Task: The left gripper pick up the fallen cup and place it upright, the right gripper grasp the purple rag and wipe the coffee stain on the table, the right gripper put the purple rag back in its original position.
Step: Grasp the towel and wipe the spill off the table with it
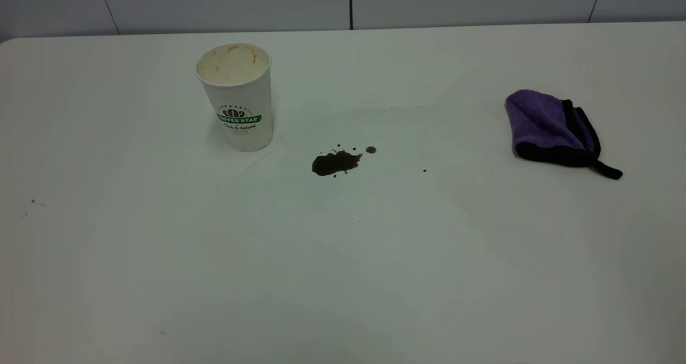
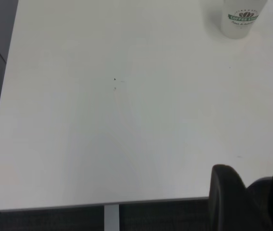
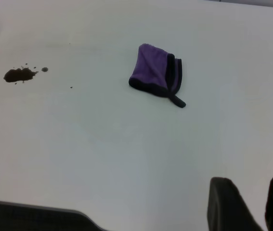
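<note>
Well ahead of the right gripper (image 3: pixel 252 207), its fingers apart and empty, lies the purple rag (image 3: pixel 154 72); come down over its folded middle, then close.

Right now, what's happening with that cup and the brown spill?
Nothing is being held at this moment. The cup stands upright on the table, so that step looks done. The coffee stain is not yet wiped, and the purple rag lies untouched off to one side. The left end effector and the right end effector both hang open above the table, away from everything.
</note>
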